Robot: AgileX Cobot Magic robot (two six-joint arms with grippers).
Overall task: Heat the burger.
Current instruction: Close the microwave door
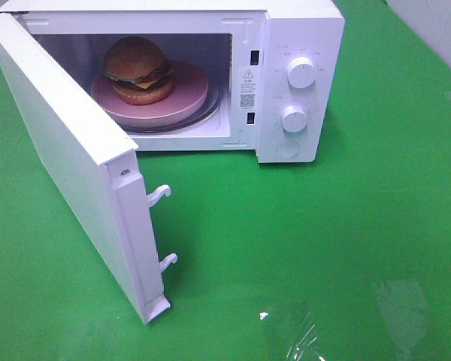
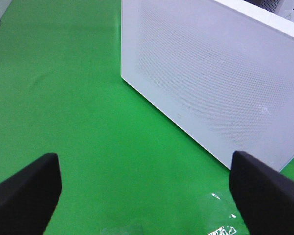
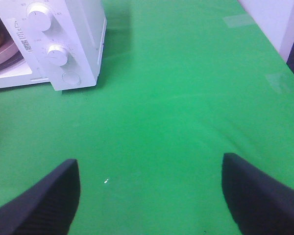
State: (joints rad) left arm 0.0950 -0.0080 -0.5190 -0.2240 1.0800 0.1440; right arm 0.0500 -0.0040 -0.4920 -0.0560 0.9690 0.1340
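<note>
**Q:** Where is the glossy, golden-brown burger (image 1: pixel 137 69), layered with green lettuce, yellow cheese and red tomato, sitting?

**A:** It is resting on the round pink plate (image 1: pixel 184 105) inside the cavity of the white box-shaped microwave oven (image 1: pixel 301 30). The oven is standing at the far side of the green worktop (image 1: pixel 323 241).

**Q:** How is the flat white oven door (image 1: pixel 68 150) standing?

**A:** It is standing wide open, hinged at the left of the high view. Its two white latch hooks (image 1: pixel 159 194) are pointing out over the worktop. Two round white dials (image 1: pixel 300 72) are sitting one above the other on the control panel.

**Q:** What are the two hands doing?

**A:** The left hand (image 2: pixel 146 191) is hovering over the worktop and facing the door's outer panel. Its dark fingers (image 2: pixel 27 191) are spread wide and gripping nothing. The right hand (image 3: pixel 152 193) is likewise spread wide with nothing between its fingers. It is hovering over the worktop, with the dial panel ahead of it.
</note>
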